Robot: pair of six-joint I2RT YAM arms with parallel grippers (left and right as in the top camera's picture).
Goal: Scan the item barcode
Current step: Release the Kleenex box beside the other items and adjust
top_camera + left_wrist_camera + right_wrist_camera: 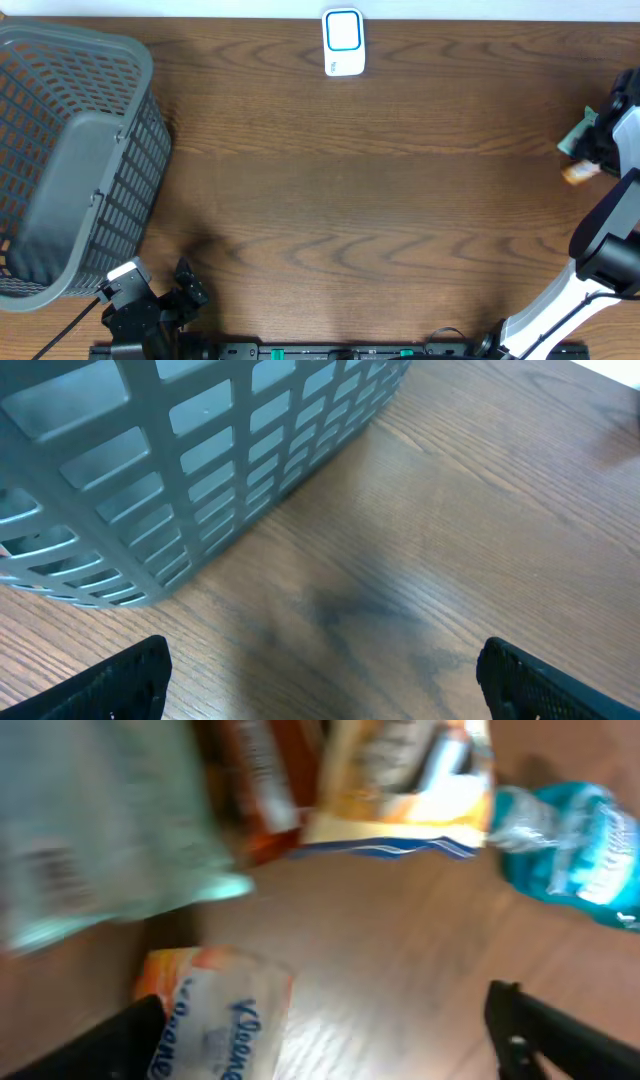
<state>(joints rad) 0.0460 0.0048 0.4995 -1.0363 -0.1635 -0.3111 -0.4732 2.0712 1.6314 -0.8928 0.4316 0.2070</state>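
The right claw stands wide and holds nothing, hanging over a heap of packets. An orange-and-white soft tissue packet is falling from it, just let go, close to one finger. A teal crinkled plastic packet sits beyond the other finger. The view is blurred, so closing off centre could pinch two packets, or only a slack corner that slips. The white box scanner with a blue face stands well apart from this claw, so a loose hold might drop in transit. The left claw is also wide and empty, beside the grey slatted plastic basket.
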